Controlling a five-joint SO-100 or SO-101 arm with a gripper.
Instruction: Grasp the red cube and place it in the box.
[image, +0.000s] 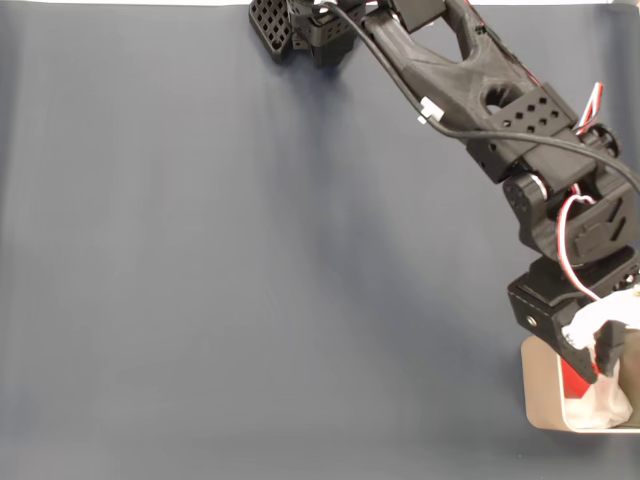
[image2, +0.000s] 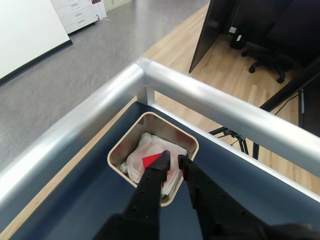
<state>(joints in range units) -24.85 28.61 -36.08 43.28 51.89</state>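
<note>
The beige box (image2: 116, 151) with white padding stands in the table's corner in the wrist view, and at the lower right edge (image: 540, 395) in the fixed view. The red cube (image2: 152, 160) lies inside it on the padding, partly hidden by my fingers; in the fixed view it shows as a red patch (image: 575, 379) under the arm. My gripper (image2: 173, 164) hovers right over the box, with a narrow gap between its jaws. Red shows through the gap and left of the left finger. In the fixed view the gripper (image: 600, 365) reaches into the box from above.
A silver metal rail (image2: 210, 102) runs around the table's corner just beyond the box. The dark blue cloth (image: 250, 260) covers the table to the left of the arm. The arm's base (image: 300, 25) stands at the top edge.
</note>
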